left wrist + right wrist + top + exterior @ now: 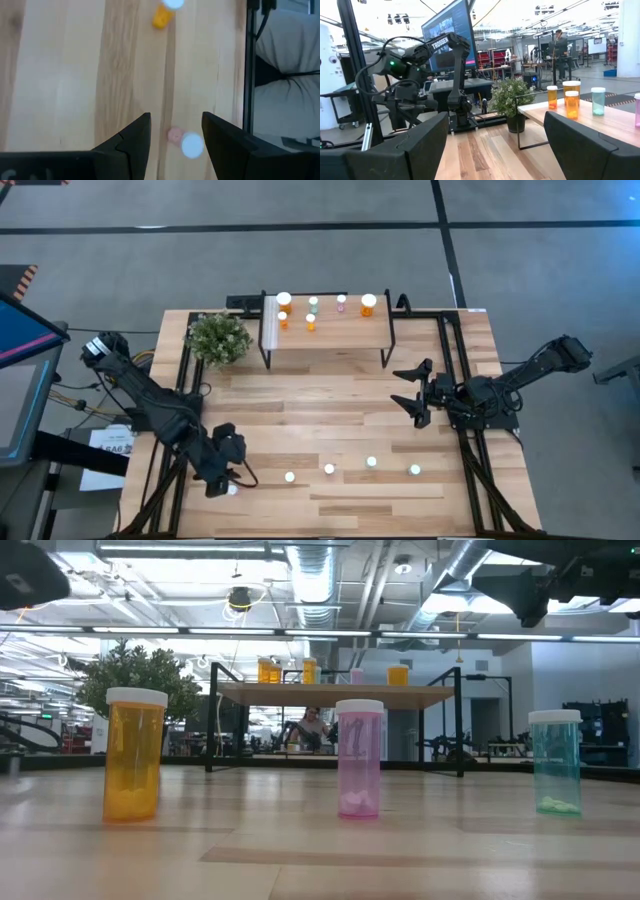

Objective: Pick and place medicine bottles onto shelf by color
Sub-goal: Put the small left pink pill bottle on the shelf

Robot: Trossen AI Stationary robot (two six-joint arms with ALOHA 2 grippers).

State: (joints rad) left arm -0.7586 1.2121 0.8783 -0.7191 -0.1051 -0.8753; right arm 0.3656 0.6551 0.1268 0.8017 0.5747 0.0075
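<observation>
Left jaws (172,135) hang over the bench's near left corner, about 7 o'clock in the high view (225,470), parted and holding nothing, well above a pink bottle (176,135) with a white cap (192,145). It shows tilted under the wrist camera; whether it stands or lies I cannot tell. In the high view only its cap (233,488) peeks out beside my fingers.

Step in hand, as I judge it: grab this pink one. To do it well: centre the bottle between the fingers first (it sits nearer one finger than the other), come down square, close on the body below the cap, not on the cap itself. A small round thing may roll or squirt out, so close slowly and lift straight.

Right jaws (415,392) wait wide apart and empty, around 3 o'clock, aimed across the bench.

Shelf (330,335) at 12 o'clock already carries bottles: oranges (284,302) toward its white-strip end, a pale green (313,304), a pink (341,301), another orange (368,304) at the far end. So pink should go beside that pink.

Four more bottles (329,469) stand in a row along the near edge, 6 o'clock. Plant (218,338) sits at 11, beside the shelf, so swing clear of it on the carry.
</observation>
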